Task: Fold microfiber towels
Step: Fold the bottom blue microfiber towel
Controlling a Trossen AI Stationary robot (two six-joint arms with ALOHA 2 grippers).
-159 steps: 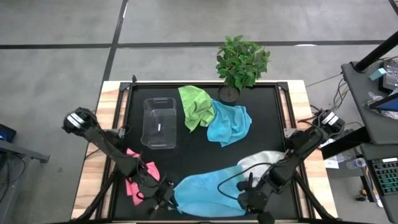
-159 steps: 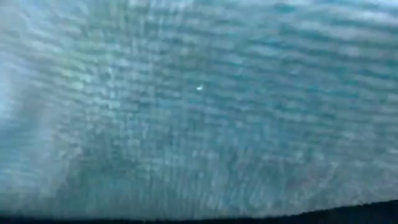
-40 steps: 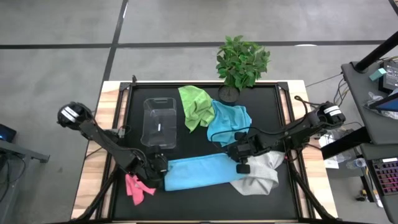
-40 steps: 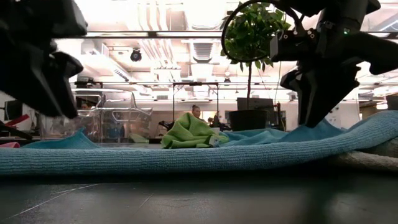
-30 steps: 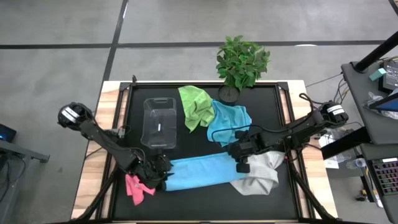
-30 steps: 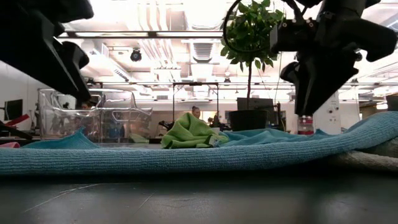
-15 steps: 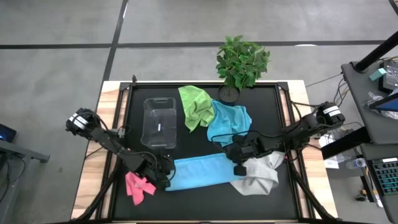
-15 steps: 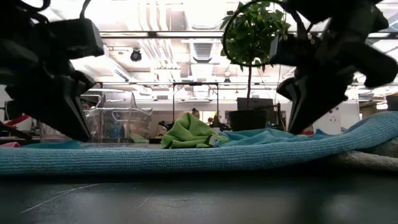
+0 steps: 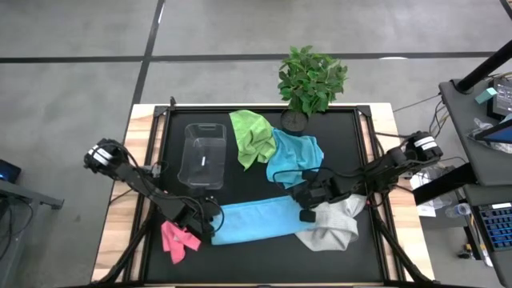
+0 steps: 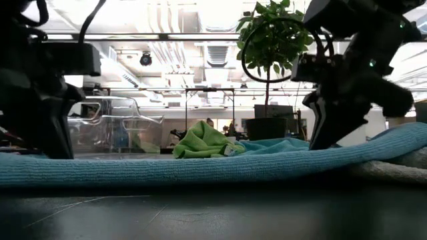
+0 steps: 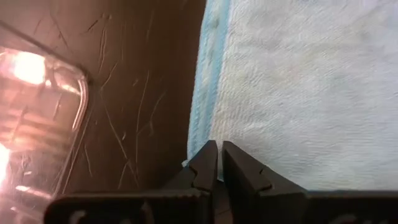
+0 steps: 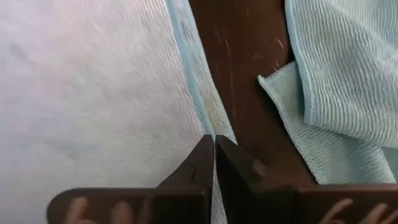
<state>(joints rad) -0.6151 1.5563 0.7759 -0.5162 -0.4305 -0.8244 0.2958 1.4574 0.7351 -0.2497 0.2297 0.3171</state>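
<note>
A light blue towel [image 9: 260, 222], folded into a long strip, lies flat near the table's front. Its right end rests on a pale grey-white towel [image 9: 332, 226]. My left gripper [image 9: 211, 218] is shut at the strip's left end, and my right gripper [image 9: 305, 208] is shut at its right end. In the low view the left gripper [image 10: 57, 153] and the right gripper [image 10: 317, 143] both reach down to the strip [image 10: 200, 170]. A pink towel [image 9: 178, 238] lies crumpled beside the left arm. A lime green towel [image 9: 252, 136] and a second blue towel [image 9: 294, 156] lie bunched farther back. My left gripper pinches the blue towel's far edge [image 11: 200, 134] close to its left corner, between its two fingers. It comes slanting down from the table's left. The towel lies flat on the table; how many layers are caught I cannot tell. My right gripper pinches the towel's far edge [image 12: 200, 121] near its right corner, between its two fingers. It slants down from the table's right. The towel stays flat on the table there; one layer or several, I cannot tell.
A clear plastic bin [image 9: 204, 158] stands just beyond the left gripper, also seen in the left wrist view [image 11: 37, 124]. A potted plant [image 9: 310, 80] stands at the table's far edge. The second blue towel [image 12: 339, 81] lies close beside the right gripper.
Both grippers have sunk from above the strip down onto its far edge, tipping more steeply downward. The left one has also moved a little toward the table's left. The blue towel has stayed flat where it was.
</note>
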